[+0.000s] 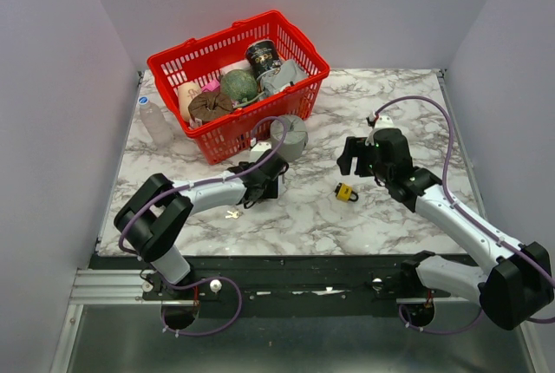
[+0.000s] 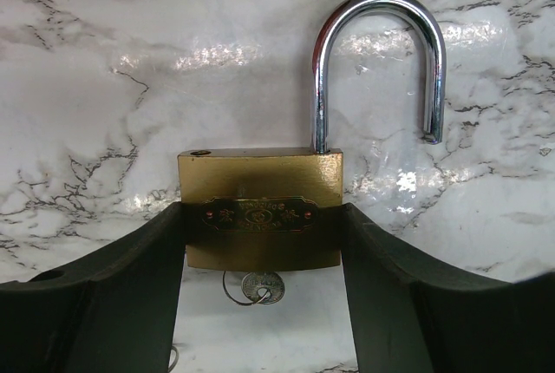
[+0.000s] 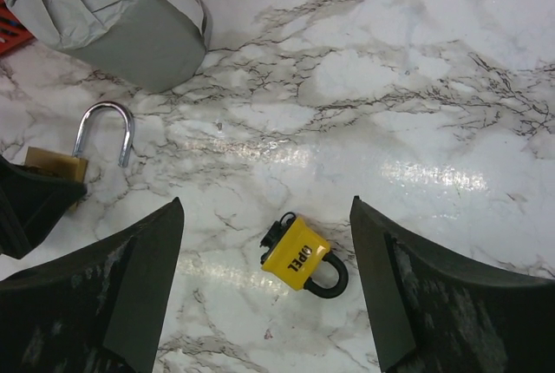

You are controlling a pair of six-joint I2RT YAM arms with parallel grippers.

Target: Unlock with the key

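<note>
Slippage threatens: the left tool clamps the brass padlock over the tabletop, shackle open at 12 o'clock, key at 6 o'clock; the right tool, spread apart, could bump it approaching.

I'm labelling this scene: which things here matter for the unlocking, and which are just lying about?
Job: brass padlock, shackle open; key beside it; left gripper holding the padlock.
Lying about: yellow padlock (maybe), red basket, grey roll, plastic bottle.
</note>
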